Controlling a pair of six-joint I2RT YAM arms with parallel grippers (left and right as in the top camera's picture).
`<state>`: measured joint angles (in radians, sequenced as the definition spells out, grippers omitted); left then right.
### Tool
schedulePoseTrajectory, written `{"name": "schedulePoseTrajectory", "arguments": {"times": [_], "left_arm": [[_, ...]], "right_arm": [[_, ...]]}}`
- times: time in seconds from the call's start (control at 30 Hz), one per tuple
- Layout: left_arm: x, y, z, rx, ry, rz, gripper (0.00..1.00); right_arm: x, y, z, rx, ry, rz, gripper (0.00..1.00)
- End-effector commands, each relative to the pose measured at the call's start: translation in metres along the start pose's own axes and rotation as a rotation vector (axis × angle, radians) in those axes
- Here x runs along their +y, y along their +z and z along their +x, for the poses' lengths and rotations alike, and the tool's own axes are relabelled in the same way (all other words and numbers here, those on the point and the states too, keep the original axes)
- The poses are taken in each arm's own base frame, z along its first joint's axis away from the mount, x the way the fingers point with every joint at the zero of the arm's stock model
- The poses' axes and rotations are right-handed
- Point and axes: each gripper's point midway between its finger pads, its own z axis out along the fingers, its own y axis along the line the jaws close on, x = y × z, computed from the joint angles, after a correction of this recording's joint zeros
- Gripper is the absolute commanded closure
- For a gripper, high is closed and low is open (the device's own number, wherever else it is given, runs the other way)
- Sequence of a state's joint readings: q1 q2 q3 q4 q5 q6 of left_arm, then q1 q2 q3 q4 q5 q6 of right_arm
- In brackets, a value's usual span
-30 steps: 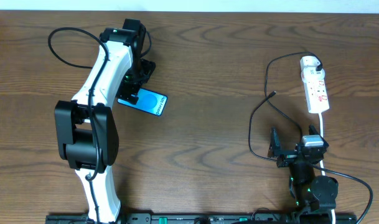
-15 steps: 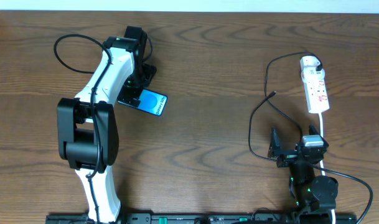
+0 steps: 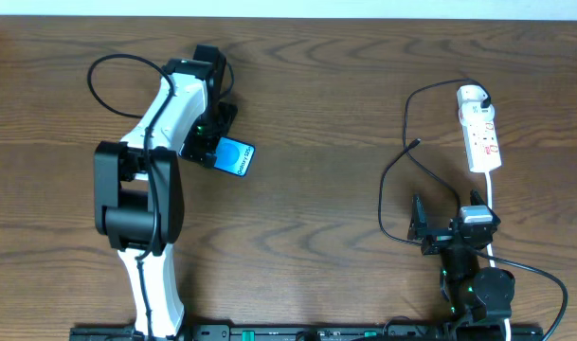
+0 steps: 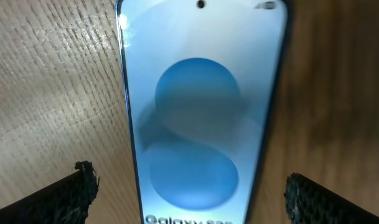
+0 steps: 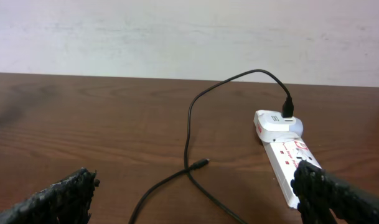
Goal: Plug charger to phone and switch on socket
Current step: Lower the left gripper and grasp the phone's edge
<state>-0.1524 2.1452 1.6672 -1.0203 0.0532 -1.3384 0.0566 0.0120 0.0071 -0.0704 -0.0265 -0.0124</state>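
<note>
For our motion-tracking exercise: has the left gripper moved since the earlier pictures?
Yes. In the overhead view the left gripper has shifted slightly right and toward the near edge, covering more of the phone, which lies unmoved on the table.

Two dark, rough-textured fingers [image 5: 61, 198] fill the lower corners of the frame, set far apart with nothing gripped between them. The brown desk [image 5: 83, 124] runs back to a pale wall [image 5: 177, 31]. On the right lies a white power strip [image 5: 287, 160] with red markings, its near end hidden behind the right-hand finger. A white plug [image 5: 277, 122] sits at its far end. From the plug a black charger cable [image 5: 192, 109] arcs up and left, then drops toward the camera. Its small connector tip [image 5: 203, 163] rests on the desk, left of the strip and apart from it.
</note>
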Motion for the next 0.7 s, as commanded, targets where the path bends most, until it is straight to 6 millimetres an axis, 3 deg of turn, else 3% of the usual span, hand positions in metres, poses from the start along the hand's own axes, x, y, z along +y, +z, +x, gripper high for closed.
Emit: {"name": "schedulePoseTrajectory", "arguments": {"times": [0.0,0.67], "left_arm": [[0.0048,0.0099,-0.004,-0.015,-0.031,-0.035,0.02],[0.0056,0.0153,-0.0079,-0.038,-0.007,-0.035,0.02]], "right_arm": [[0.0006,-0.0002,0.0004,0.0,-0.012,-0.002,0.01],[0.0006,-0.0002,0.0005,0.0,-0.012,-0.002,0.01]]}}
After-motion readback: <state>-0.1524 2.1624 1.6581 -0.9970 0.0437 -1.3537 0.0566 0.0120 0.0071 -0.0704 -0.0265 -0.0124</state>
